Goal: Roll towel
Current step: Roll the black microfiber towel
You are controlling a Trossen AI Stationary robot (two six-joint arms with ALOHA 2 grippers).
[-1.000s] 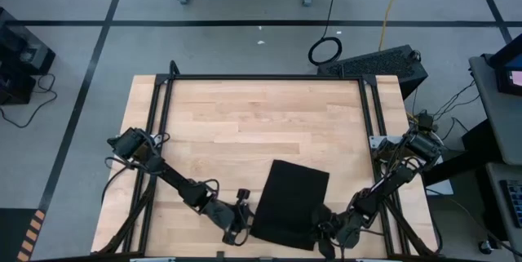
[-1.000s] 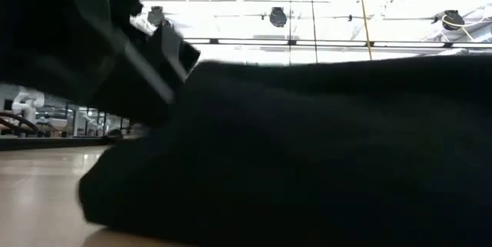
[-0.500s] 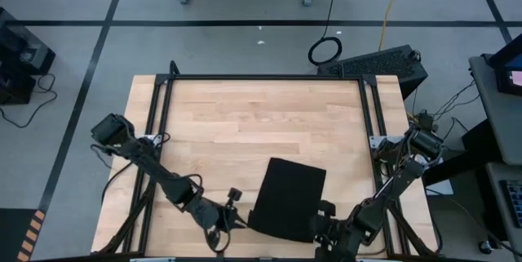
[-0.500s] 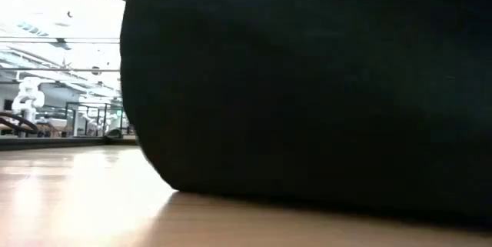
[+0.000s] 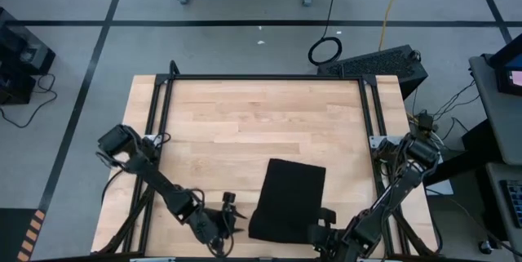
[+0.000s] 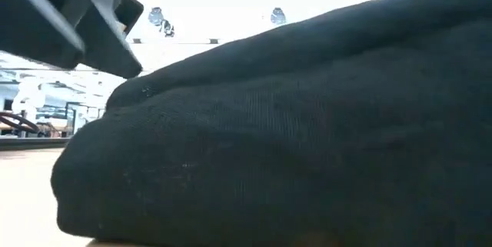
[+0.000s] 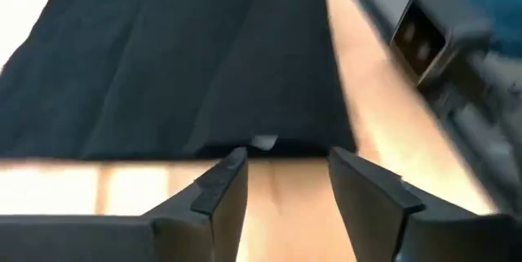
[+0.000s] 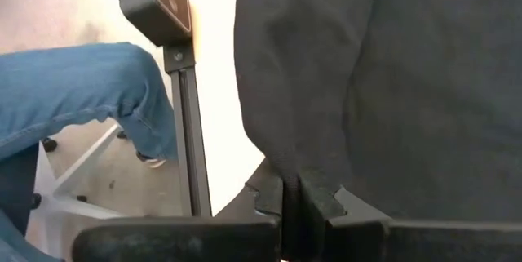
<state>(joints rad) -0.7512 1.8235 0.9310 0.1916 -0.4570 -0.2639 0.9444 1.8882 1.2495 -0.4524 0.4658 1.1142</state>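
Observation:
The black towel [image 5: 287, 199] lies on the wooden table [image 5: 245, 123] near its front edge, its far part flat on the wood. In the low view the towel [image 6: 292, 124] rises as a mound toward the right. My right gripper [image 5: 323, 224] is shut on the towel's near right corner. My left gripper [image 5: 227, 215] stands open just off the towel's left edge. In the left wrist view its gap [image 7: 285, 179] faces that edge and the small white tag [image 7: 263, 141], without touching them. My right gripper pinches the towel's near right corner [image 8: 287, 179] between its two fingers. The cloth is bunched there; how many layers, I cannot tell. The fingers come slanting down from the table's near right side. The corner is lifted off the wood while the rest of the towel lies on the table.
A black frame rail [image 5: 261, 77] runs around the tabletop. At the table's near edge a small camera box stands on a post [image 8: 157, 1]. Beyond it are a person's leg in blue jeans [image 8: 90, 91] and a chair base. Bare wood spreads behind the towel.
My right gripper has risen with the towel's near right corner, tipping as it went, so the near end has lifted and bunched while the far part stayed flat. My left gripper has drawn back from the towel's left edge toward the table's left edge.

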